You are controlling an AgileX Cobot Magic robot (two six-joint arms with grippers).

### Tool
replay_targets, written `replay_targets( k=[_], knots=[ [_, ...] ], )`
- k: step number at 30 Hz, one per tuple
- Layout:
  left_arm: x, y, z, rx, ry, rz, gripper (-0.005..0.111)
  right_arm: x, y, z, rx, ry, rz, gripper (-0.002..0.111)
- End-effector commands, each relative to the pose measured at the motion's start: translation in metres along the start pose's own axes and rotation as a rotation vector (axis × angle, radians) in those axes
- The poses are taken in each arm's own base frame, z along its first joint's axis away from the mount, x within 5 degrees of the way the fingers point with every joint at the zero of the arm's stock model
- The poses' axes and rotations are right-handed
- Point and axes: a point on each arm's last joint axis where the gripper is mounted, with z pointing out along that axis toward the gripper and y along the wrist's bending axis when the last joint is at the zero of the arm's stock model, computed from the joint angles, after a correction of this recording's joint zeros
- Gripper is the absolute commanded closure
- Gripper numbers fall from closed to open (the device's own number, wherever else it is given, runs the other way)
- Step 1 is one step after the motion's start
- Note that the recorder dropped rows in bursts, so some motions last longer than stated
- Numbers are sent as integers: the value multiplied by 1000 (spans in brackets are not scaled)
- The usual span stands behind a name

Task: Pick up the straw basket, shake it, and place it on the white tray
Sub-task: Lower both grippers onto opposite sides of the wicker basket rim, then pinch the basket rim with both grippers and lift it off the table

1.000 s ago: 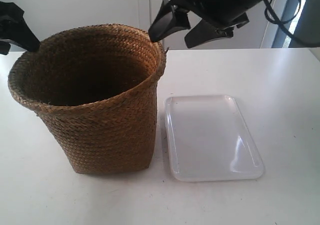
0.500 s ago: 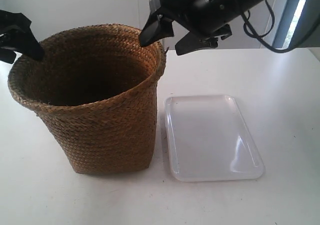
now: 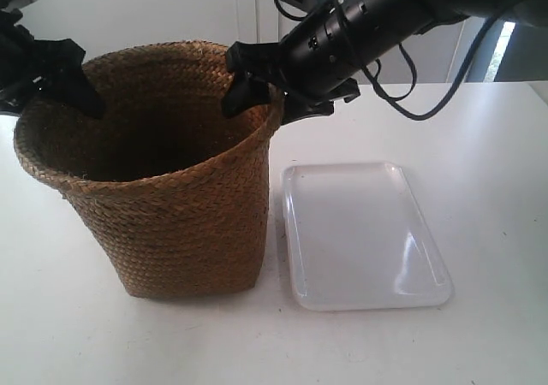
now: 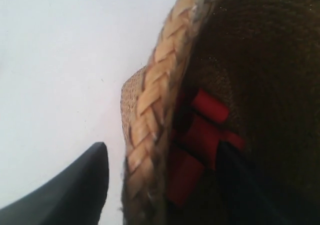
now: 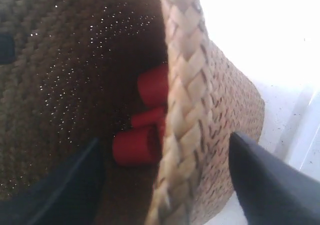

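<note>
The straw basket (image 3: 175,205) stands upright on the white table, its braided rim (image 4: 155,100) (image 5: 187,85) seen close in both wrist views. The white tray (image 3: 360,231) lies flat just beside it. My left gripper (image 4: 160,185) is open and straddles the rim, with one finger outside and one inside; in the exterior view it is the gripper (image 3: 43,101) at the left. My right gripper (image 5: 167,185) is open too and straddles the rim on the tray side (image 3: 267,103). Neither pair of fingers is pressed against the straw.
Several red cylinder-shaped pieces (image 5: 135,145) (image 4: 200,135) lie on the basket's dark floor. Black cables (image 3: 419,85) trail from the arm at the exterior view's right. A white wall stands behind the table (image 3: 479,334).
Both grippers have come down over the basket's rim. The arm at the exterior view's right swung left and lower. Basket and tray have not moved.
</note>
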Motion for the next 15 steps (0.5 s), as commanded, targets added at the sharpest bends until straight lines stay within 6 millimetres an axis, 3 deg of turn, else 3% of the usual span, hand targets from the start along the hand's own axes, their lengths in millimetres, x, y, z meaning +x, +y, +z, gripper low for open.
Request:
replay_targets(
  k=[1, 3, 7, 10, 15],
  knots=[
    [1, 1, 9, 31, 40, -12, 48, -3, 0, 0, 5, -20, -6, 61],
    [1, 1, 10, 38, 56, -15, 55, -3, 0, 0, 7, -27, -6, 74],
    [1, -4, 10, 105, 55, -17, 86, -2, 0, 0, 3, -13, -6, 108],
    [-1, -12, 9, 191, 22, 29, 106, -2, 0, 0, 2, -9, -6, 108],
    [-3, -21, 4, 232, -19, 77, 107, -6, 7, -16, 31, -74, -48, 108]
  ],
)
